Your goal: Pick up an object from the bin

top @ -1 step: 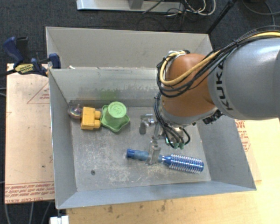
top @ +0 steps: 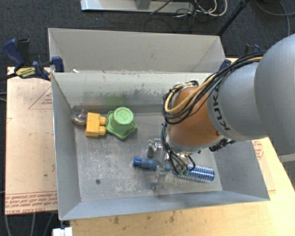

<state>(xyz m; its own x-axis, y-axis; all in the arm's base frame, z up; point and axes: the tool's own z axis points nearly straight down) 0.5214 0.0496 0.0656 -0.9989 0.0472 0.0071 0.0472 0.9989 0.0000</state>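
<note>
My gripper (top: 156,164) is down near the bin floor, right of centre towards the front. It stands open, one finger (top: 153,145) on the far side and the other on the near side of a small blue cylindrical piece (top: 143,163). The right end of that piece lies between the two fingers; its left end pokes out to the left. Just right of the gripper, a blue ribbed spiral piece (top: 200,173) lies on the floor, partly hidden under the wrist.
At the back left of the bin a green round-topped piece (top: 121,123) touches a yellow block (top: 95,124). A small clear dome (top: 79,116) sits left of the block. The arm with its orange cover and cables hangs over the bin's right half.
</note>
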